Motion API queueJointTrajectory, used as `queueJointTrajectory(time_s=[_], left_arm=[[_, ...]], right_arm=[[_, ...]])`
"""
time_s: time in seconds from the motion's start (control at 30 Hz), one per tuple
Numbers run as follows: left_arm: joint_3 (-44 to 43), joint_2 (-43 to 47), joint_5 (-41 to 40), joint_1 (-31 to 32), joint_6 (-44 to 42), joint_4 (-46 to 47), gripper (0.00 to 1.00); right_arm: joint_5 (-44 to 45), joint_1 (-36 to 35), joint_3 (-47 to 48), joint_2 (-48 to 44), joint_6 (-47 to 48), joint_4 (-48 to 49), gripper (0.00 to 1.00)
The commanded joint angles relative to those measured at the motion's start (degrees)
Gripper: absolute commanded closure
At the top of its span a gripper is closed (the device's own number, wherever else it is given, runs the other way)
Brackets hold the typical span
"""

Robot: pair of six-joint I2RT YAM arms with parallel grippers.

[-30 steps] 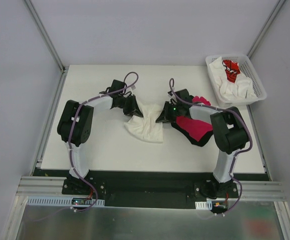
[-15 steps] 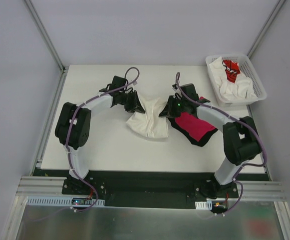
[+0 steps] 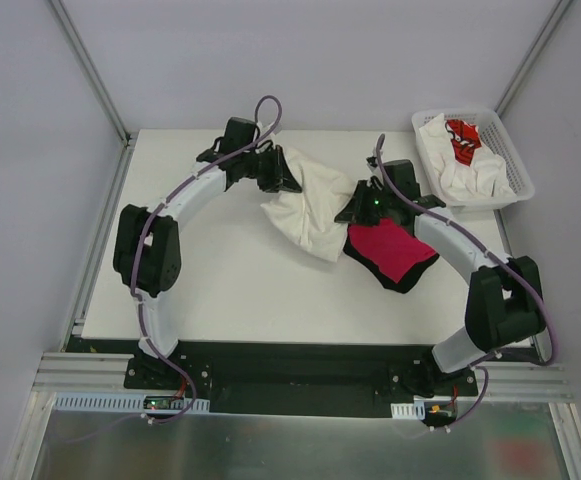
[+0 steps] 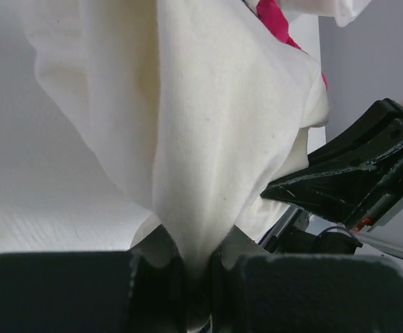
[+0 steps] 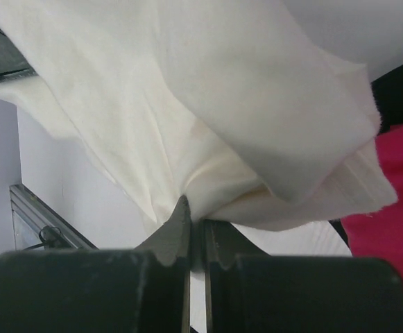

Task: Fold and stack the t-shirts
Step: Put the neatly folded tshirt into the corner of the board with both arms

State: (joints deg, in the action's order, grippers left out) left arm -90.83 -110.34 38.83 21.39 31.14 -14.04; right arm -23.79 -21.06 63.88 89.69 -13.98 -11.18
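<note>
Cream t-shirt (image 3: 305, 212) has moved rearward, pinched by left pincer (image 3: 294, 183) and right pincer (image 3: 344, 216).

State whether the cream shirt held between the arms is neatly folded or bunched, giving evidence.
Folded, not bunched: the cream shirt hangs in a small layered packet between the left claw and right claw, each pinching an edge.

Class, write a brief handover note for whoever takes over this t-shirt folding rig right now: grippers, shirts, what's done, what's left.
Left gripper: shut on the cream t-shirt.
Right gripper: shut on the same shirt, stretched between them.
Pink t-shirt lies on the black t-shirt, right of centre; looks like the stack begun.
Basket, far right corner: white shirts and the red-print t-shirt, unfolded.
Left to do: stack the folded cream one, then empty the basket.
</note>
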Motion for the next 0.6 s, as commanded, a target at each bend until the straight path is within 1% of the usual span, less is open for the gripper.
queueJointTrajectory(time_s=[0.0, 0.13, 0.33, 0.43, 0.53, 0.57], left_arm=[[-7.6, -1.5, 1.8, 0.6, 1.1, 0.0, 1.00], [-11.3, -4.0, 2.7, 1.7, 1.0, -1.8, 1.00], [-14.5, -7.8, 3.4, 3.7, 1.6, -2.1, 1.00], [-17.8, -10.6, 3.6, 4.5, 2.4, -2.1, 1.00], [-23.4, -14.5, 4.4, 6.2, 3.8, -2.5, 1.00], [-26.6, -16.5, 4.7, 7.0, 4.5, -2.9, 1.00]], right_arm=[[0.8, 1.5, -0.8, -5.4, 1.3, -3.1, 0.99], [1.6, 2.3, -1.2, -7.4, 1.5, -3.8, 0.99], [2.7, 3.4, -2.5, -11.0, 1.4, -5.1, 0.99], [3.1, 4.3, -3.1, -13.0, 1.5, -5.7, 0.99], [3.7, 5.1, -3.8, -14.8, 1.4, -6.0, 0.99], [3.9, 5.4, -4.0, -15.2, 1.5, -6.2, 0.99]])
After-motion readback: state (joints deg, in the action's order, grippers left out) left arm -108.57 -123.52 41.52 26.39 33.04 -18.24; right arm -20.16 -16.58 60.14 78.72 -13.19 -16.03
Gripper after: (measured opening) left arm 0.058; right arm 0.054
